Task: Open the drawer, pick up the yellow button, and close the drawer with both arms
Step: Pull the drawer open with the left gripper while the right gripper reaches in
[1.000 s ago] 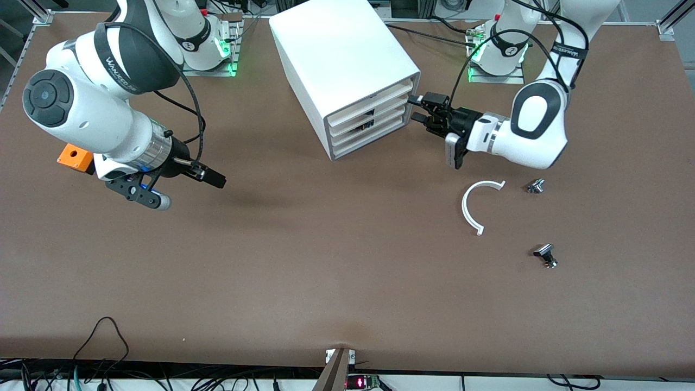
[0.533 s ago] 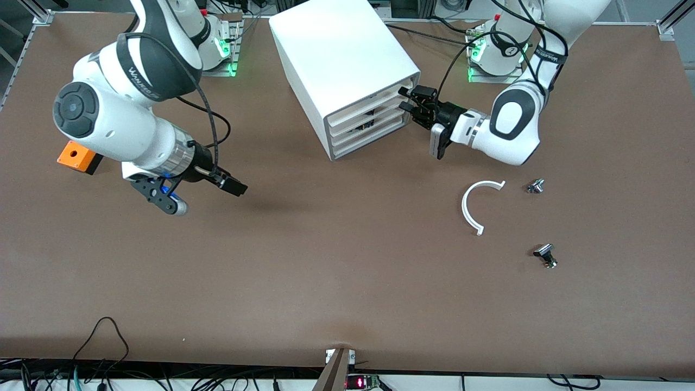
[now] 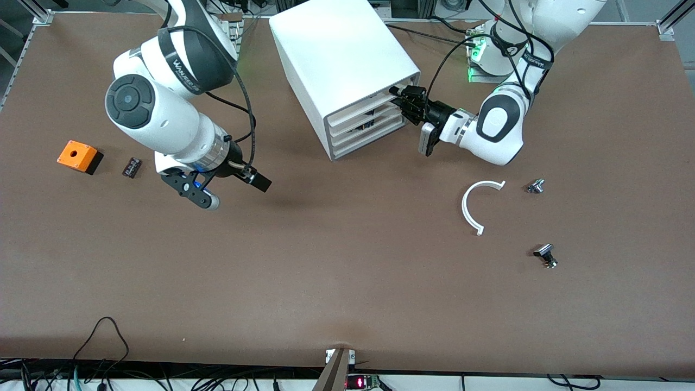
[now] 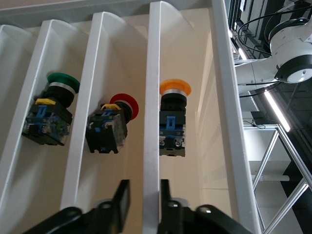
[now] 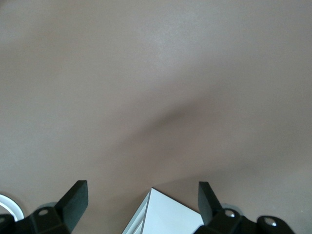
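Note:
The white cabinet [image 3: 336,49] stands at the robots' edge of the table. Its top drawer [image 3: 362,107] is pushed in. My left gripper [image 3: 403,102] is at that drawer's front. In the left wrist view my left gripper [image 4: 144,202] is open, with one finger on each side of the drawer front's white edge [image 4: 151,122]; one finger shows a gap to it. The orange-capped button [image 4: 174,122] lies inside that drawer. My right gripper [image 3: 234,193] hangs open and empty over bare table toward the right arm's end. It is also open in its own wrist view [image 5: 141,204].
A green button [image 4: 51,114] and a red button [image 4: 113,126] lie in lower drawers. An orange box with a hole [image 3: 77,155] and a small black block [image 3: 132,166] sit toward the right arm's end. A white curved strip [image 3: 471,206] and two small metal parts [image 3: 535,186] [image 3: 545,255] lie toward the left arm's end.
My left gripper has moved in to the top drawer's front. My right arm has swung toward the cabinet, uncovering the orange box and the black block.

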